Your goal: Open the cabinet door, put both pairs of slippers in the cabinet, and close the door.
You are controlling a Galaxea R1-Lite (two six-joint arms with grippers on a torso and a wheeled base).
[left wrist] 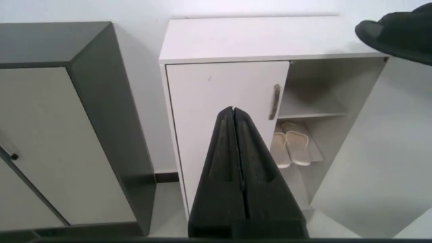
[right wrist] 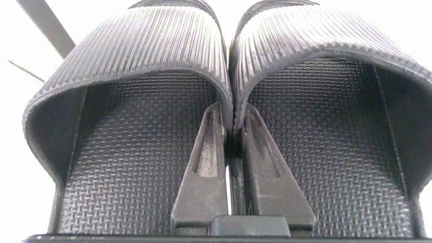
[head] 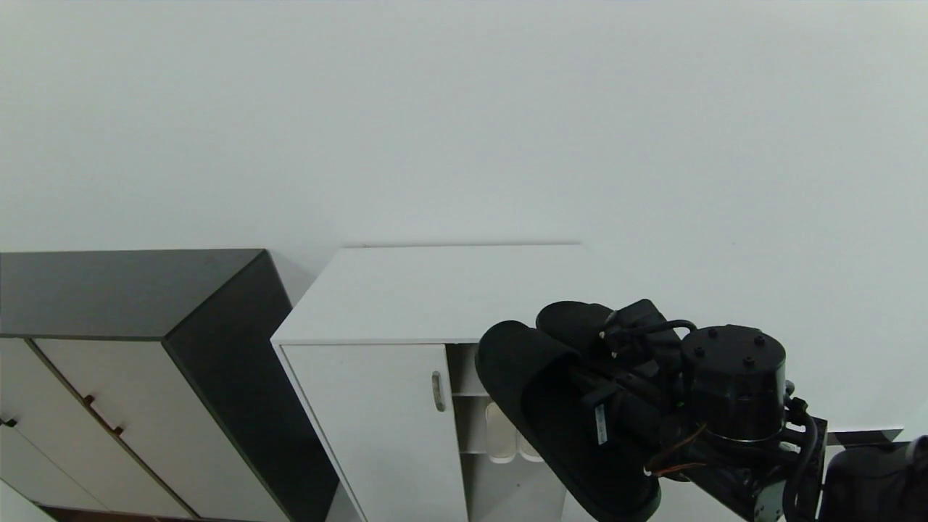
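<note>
The right gripper (right wrist: 233, 121) pinched the black ribbed rubber slippers (head: 529, 377) by their inner straps before the open white cabinet (head: 435, 290) — best eased in level, clear of the pale slippers (left wrist: 295, 147) shelved inside; the left gripper (left wrist: 233, 118) hung pressed together.

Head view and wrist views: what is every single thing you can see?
white cabinet with silver handle: one, white, against the wall, right half open.
flat white slippers: one pair, white, on a shelf inside the white cabinet.
black ribbed rubber slippers: one pair, black, held up before the cabinet's open side.
dark grey cabinet with cream doors: one, left of the white cabinet.
left gripper: one, black, shut, empty, facing the white cabinet.
right gripper: one, black, shut on the black slippers' inner edges.
</note>
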